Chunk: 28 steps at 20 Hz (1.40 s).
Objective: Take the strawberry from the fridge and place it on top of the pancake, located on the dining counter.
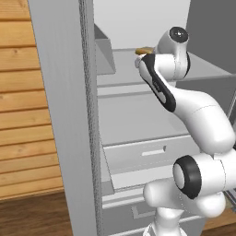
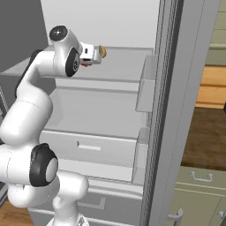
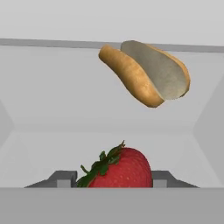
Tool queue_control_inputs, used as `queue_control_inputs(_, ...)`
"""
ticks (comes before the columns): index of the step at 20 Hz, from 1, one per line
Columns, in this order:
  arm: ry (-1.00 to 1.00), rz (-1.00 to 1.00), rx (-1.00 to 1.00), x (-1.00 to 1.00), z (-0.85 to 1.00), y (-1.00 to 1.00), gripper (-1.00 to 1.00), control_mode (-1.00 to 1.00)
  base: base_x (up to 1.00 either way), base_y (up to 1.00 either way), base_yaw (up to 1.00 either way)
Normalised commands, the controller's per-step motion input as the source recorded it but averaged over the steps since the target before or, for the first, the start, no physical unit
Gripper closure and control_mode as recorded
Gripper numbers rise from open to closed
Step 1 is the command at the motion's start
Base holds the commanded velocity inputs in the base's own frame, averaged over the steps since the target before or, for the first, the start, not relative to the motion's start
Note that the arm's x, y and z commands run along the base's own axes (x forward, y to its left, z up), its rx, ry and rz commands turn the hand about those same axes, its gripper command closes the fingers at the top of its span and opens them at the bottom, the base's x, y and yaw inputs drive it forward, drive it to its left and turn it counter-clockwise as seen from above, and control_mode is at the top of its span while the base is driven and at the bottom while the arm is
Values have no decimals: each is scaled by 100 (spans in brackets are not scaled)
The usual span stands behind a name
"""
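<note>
Gripper pinched on strawberry inside open fridge, bun just beyond on shelf, free room above.

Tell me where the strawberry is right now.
The strawberry sits low in the hand view, between the fingers, on the fridge shelf, with the bun beyond it.

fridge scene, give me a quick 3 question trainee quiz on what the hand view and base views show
1. True or false: the strawberry lies between the tool's fingertips.
2. Beyond the strawberry on the fridge shelf lies: A) a pancake B) a split bun C) a bottle.
3. Fill in: in both base views the fridge door stands ____.

Key:
1. True, though a firm grip cannot be judged.
2. B
3. open
</note>
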Motion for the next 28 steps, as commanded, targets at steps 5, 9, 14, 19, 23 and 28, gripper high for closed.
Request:
queue_control_inputs(5,0,0,0,-10,0,0,100,-100,0,0,0)
queue_control_inputs(9,-24,0,0,-74,3,8,100,-100,0,0,0)
queue_control_inputs(14,-27,1,5,-96,31,3,100,-100,0,0,0)
queue_control_inputs(19,14,0,4,-100,29,0,100,-100,0,0,0)
queue_control_inputs(23,25,1,0,-100,15,0,100,-100,0,0,0)
queue_control_inputs(28,30,4,0,-100,-12,0,100,-100,0,0,0)
